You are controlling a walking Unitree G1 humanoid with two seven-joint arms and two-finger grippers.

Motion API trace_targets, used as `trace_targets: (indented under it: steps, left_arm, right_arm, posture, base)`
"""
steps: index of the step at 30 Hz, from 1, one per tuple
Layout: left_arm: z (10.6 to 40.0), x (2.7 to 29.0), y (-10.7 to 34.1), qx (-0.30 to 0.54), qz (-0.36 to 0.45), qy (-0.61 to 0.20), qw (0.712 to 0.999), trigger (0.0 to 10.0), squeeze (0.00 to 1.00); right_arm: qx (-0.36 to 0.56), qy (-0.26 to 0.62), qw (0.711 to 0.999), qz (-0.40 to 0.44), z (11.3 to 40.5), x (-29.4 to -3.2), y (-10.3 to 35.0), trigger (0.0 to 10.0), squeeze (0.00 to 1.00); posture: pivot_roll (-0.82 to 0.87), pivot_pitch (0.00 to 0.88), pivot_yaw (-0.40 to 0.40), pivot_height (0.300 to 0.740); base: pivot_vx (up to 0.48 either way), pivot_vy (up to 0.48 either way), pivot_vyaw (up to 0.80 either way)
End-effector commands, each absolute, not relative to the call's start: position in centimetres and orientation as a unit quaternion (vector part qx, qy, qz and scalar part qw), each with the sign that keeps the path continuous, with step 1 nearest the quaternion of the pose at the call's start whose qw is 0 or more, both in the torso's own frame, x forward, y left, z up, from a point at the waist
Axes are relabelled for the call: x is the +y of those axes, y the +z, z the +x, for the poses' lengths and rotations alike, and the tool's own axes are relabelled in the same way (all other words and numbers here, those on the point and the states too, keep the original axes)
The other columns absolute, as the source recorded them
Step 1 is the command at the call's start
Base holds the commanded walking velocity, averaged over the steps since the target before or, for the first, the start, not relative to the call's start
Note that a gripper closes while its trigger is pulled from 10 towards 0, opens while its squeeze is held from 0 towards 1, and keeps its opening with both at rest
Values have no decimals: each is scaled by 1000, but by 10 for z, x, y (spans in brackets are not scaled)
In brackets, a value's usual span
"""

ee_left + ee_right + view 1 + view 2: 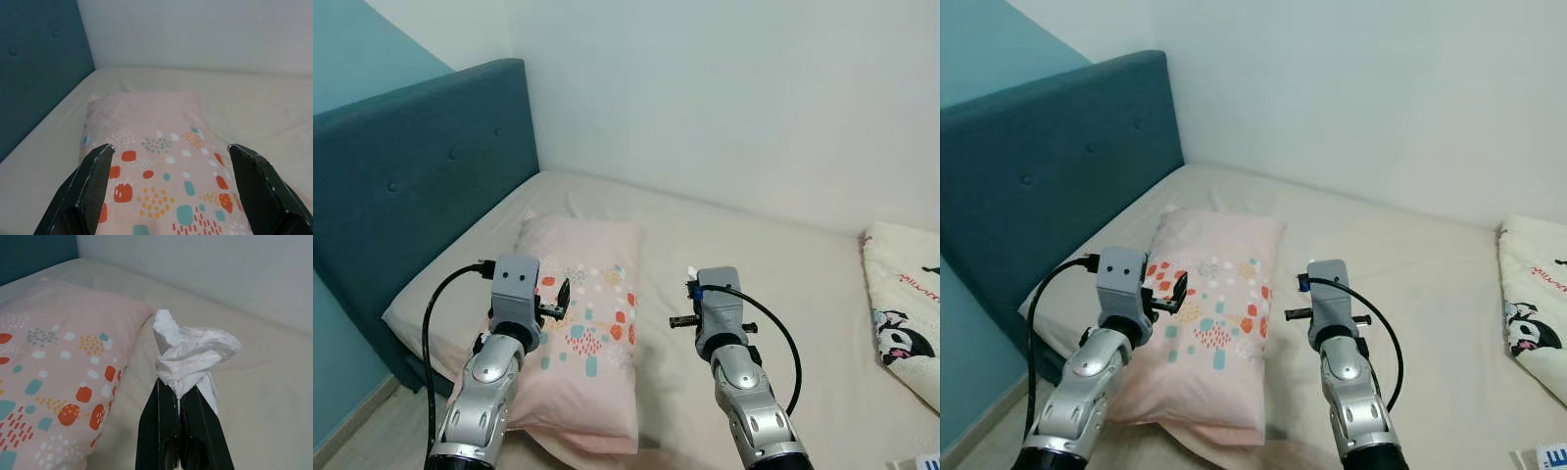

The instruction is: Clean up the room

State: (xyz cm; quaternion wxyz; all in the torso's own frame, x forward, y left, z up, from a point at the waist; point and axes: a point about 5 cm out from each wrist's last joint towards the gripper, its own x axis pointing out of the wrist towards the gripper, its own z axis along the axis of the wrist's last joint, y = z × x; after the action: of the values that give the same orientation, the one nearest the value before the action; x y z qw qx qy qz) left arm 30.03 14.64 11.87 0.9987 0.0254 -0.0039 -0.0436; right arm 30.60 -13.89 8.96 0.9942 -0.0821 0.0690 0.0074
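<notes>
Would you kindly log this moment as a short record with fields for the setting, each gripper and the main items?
setting: bed with teal headboard, white wall behind
left gripper: open, held above the pillow
right gripper: shut on crumpled white tissue, over the sheet beside the pillow
pillow: pink, coloured spots, lying near the headboard
other: cartoon-print blanket at the bed's right side

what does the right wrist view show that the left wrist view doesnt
Right wrist view: the right end effector shut on a crumpled white tissue, its fingers pressed together beneath the wad.

Left wrist view: the left end effector open, fingers spread wide with nothing between them, and the teal headboard beside the bed.

Both: the pink patterned pillow lying on the beige mattress, with the pale wall behind.
</notes>
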Motion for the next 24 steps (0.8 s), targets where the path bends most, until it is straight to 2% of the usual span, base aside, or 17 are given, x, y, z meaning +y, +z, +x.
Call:
trace_targets:
  steps: [1, 5, 24]
  left_arm:
    - [300, 151, 118, 2, 26, -39, 999, 10000, 0]
    - [300, 150, 118, 3, 25, -42, 999, 10000, 0]
    - [298, 150, 118, 9, 26, -51, 998, 10000, 0]
  right_arm:
    - [77, 15, 994, -73, 306, -136, 87, 10000, 0]
    - [77, 21, 994, -70, 306, -135, 87, 10000, 0]
    - [66, 52, 994, -72, 307, -126, 92, 10000, 0]
  posture:
    - [2, 0, -53, 740]
    - [1, 0, -52, 740]
    - [8, 0, -50, 740]
  base:
    - [0, 0, 0]
    - [0, 0, 0]
    - [0, 0, 800]
